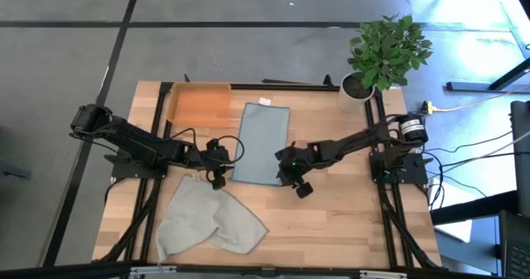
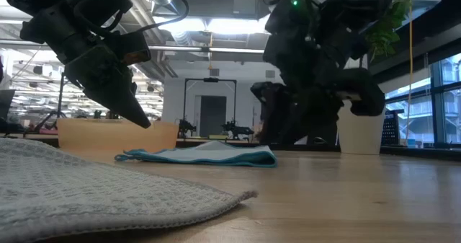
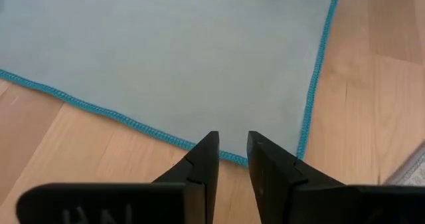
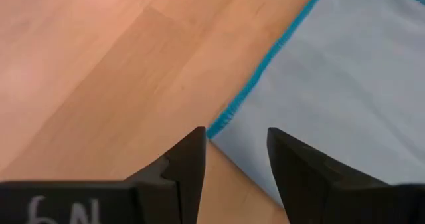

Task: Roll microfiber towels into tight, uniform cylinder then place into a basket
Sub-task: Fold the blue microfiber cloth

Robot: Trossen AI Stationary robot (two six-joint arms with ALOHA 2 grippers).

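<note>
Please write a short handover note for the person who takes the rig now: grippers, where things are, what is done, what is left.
Left gripper: open a little, empty, above the near left corner of the teal towel.
Right gripper: open, empty, above its near right corner.
Teal towel lies flat, unrolled, beside the orange basket.
Grey-green towel lies crumpled at the front.
Done: nothing rolled.
Left: roll both, put them into the basket.

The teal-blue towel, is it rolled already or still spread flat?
Spread flat. The teal-blue towel lies as an open rectangle beside the basket, with no rolled edge showing.
</note>
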